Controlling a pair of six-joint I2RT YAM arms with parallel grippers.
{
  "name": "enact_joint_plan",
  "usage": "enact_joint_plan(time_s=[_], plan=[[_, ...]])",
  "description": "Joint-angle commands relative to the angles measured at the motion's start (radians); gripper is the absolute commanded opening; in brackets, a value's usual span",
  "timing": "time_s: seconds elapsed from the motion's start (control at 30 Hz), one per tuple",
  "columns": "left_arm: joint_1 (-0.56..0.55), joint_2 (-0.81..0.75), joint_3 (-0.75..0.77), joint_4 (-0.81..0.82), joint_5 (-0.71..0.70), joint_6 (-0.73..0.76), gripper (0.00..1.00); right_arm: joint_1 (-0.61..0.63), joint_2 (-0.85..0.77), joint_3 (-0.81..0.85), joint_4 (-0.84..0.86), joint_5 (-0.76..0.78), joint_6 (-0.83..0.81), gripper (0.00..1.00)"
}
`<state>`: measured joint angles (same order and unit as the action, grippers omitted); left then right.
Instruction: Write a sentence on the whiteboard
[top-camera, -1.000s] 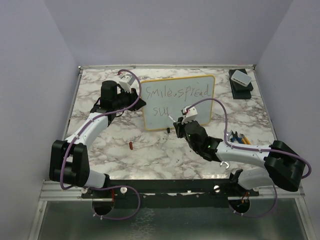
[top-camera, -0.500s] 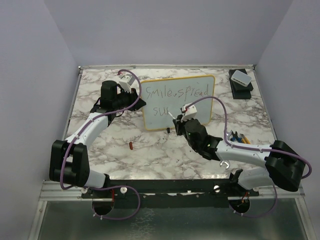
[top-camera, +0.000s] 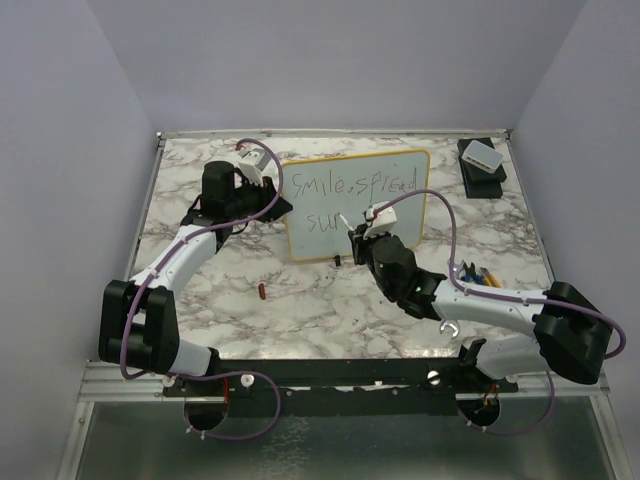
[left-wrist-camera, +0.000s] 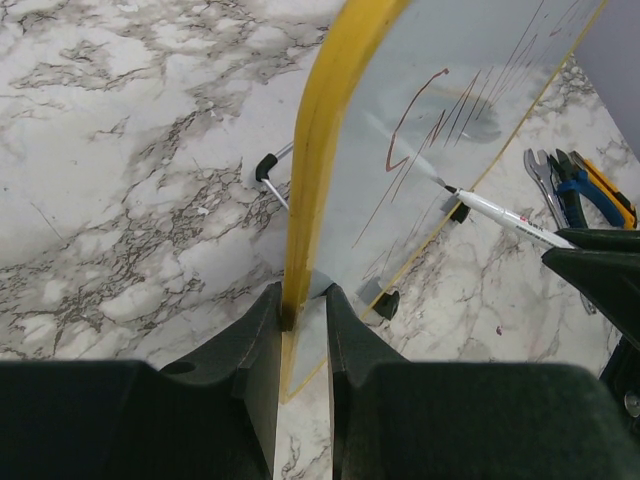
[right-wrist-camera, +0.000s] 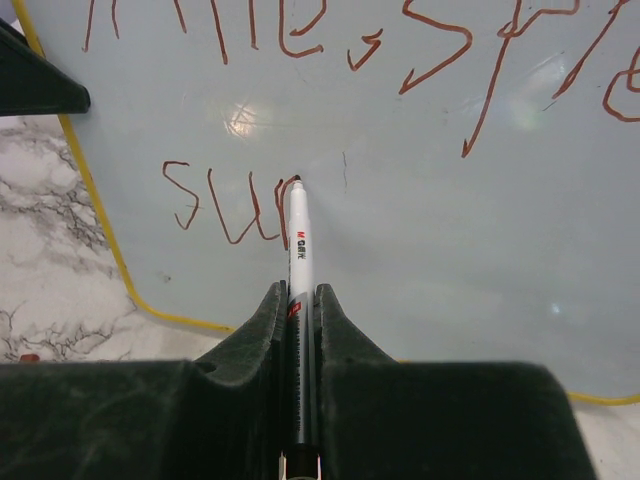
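The whiteboard (top-camera: 395, 200) stands upright on the marble table, its yellow rim (left-wrist-camera: 318, 150) seen edge-on in the left wrist view. My left gripper (left-wrist-camera: 302, 300) is shut on that left rim, holding the board steady. The sentence (top-camera: 350, 185) reads "smile, spread" on the top line, with "su" and part of another letter (right-wrist-camera: 230, 238) below. My right gripper (right-wrist-camera: 299, 295) is shut on a white marker (right-wrist-camera: 299, 250). The marker's dark tip touches the board at the top of the newest stroke. The marker (left-wrist-camera: 500, 212) and the board's face also show in the left wrist view.
A small white box on a black base (top-camera: 483, 160) sits at the back right corner. Pliers and a wrench lie on the right, beside my right arm. A small red piece (top-camera: 262, 291) lies on the marble front left of the board. The board rests on black feet (left-wrist-camera: 387, 303).
My right gripper has shifted slightly up with the marker, adding a stroke after "su" on the second line. The left gripper and the board have stayed still.
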<state>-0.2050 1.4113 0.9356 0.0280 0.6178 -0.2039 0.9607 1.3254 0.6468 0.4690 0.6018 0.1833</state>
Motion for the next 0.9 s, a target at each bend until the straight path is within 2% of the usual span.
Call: enact_joint_plan(time_s=[0.0,0.87], plan=[[-0.012,-0.006,0.003,-0.026,-0.012,-0.001,0.09,-0.011,-0.031,-0.012,-0.026,0.076,0.021,0.01],[-0.011,-0.011,0.003,-0.026,-0.013,0.0,0.09,-0.01,-0.002,-0.063,-0.147,0.001,0.178,0.01]])
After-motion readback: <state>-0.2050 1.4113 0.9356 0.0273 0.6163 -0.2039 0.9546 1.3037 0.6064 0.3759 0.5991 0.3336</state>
